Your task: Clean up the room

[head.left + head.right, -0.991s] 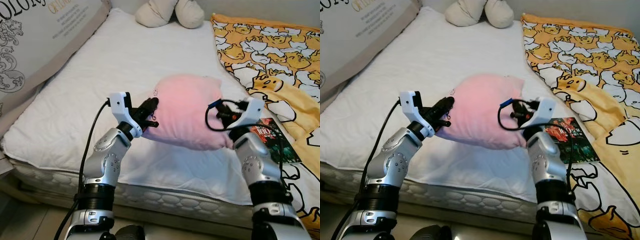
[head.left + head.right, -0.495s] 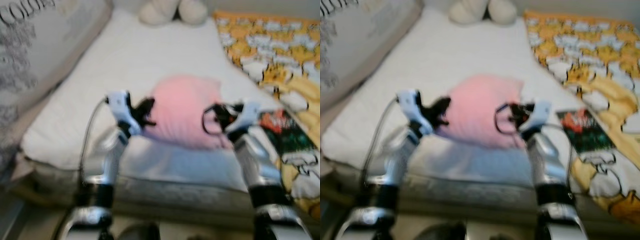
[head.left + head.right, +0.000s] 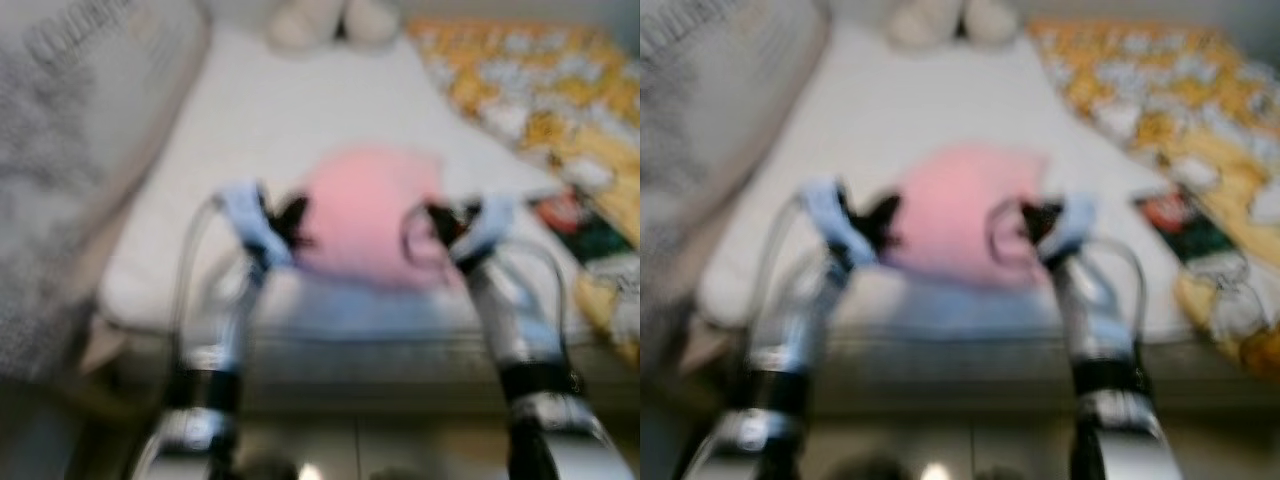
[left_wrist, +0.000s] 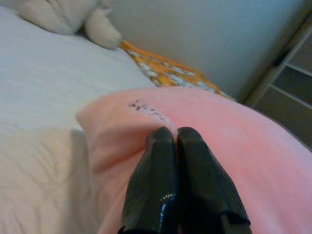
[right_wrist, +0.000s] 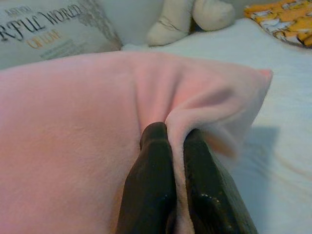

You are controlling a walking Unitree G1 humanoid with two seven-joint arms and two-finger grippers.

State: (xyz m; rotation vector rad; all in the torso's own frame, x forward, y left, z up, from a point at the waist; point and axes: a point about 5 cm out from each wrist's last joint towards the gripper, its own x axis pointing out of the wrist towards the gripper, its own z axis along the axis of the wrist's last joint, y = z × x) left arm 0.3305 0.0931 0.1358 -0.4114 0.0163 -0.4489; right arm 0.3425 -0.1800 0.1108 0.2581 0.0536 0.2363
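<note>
a white mattress (image 3: 280, 130) is seen blurred, with a yellow patterned blanket (image 3: 540, 90) at the right and a large printed cushion (image 3: 70, 150) at the left. a pink pillow (image 3: 370, 210) is held above the mattress's near edge, pinched at its left side by the left gripper (image 4: 176, 134) and at its right side by the right gripper (image 5: 175, 134), both clenched on fabric

Count: 1 pink pillow (image 3: 370, 210), held up between 2 grippers, the left gripper (image 3: 292, 220) and the right gripper (image 3: 440, 222). 1 white bed (image 3: 250, 120). 1 yellow patterned blanket (image 3: 530, 90) at right. 1 cream plush toy (image 5: 187, 19) at far end. 1 big printed cushion (image 3: 70, 150) at left. 1 dark book (image 3: 590, 225) at right, near the blanket. The eye views are blurred, so smaller things I can't count.
</note>
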